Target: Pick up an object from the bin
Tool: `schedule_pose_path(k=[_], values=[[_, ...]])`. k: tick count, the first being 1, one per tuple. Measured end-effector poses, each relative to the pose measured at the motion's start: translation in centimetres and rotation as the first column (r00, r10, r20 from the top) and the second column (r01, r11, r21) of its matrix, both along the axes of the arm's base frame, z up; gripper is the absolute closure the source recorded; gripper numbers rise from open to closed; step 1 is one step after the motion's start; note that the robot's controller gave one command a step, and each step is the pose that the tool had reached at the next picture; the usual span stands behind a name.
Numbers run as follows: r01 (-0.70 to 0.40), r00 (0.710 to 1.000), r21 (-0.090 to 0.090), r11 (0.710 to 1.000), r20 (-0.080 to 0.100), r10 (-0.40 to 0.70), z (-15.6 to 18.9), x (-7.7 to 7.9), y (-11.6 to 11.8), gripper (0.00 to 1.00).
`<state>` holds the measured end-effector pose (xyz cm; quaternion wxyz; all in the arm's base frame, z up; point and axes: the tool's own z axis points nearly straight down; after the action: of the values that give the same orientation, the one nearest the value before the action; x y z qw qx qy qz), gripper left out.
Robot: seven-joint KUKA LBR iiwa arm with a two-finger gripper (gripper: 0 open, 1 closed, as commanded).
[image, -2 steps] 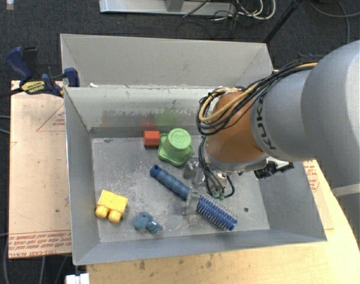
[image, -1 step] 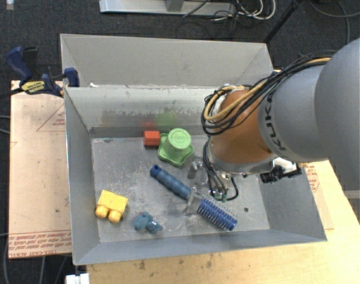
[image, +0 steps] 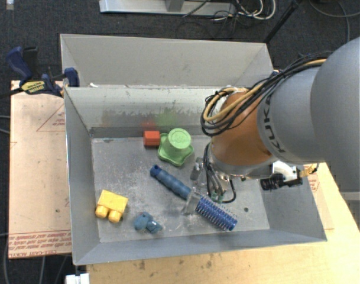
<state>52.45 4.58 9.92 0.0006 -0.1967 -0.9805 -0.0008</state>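
The bin (image: 120,170) is dull grey metal, and its floor looks scratched and rubbed. The green cup (image: 175,146), the yellow brick (image: 112,206) and the orange block (image: 151,138) look like smooth plastic. The blue brush (image: 217,213) has rough rows of bristles. The arm (image: 321,111) is smooth grey, its orange cover (image: 239,141) a bit shiny.

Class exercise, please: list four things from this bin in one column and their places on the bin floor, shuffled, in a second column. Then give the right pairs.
Things
1. yellow block
2. green cup
3. orange cube
4. blue bristled brush

Places
A. at the foot of the back wall, left of its neighbour
B. at the front, right of centre
C. front left corner
D. near the back, in the middle

Pairs: 1-C, 2-D, 3-A, 4-B
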Motion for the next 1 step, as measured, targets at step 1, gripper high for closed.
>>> schedule_pose_path(k=[1], values=[[0.182, 0.983, 0.0, 0.983, 0.0, -0.182, -3.01, 1.06, 0.33, 0.0]])
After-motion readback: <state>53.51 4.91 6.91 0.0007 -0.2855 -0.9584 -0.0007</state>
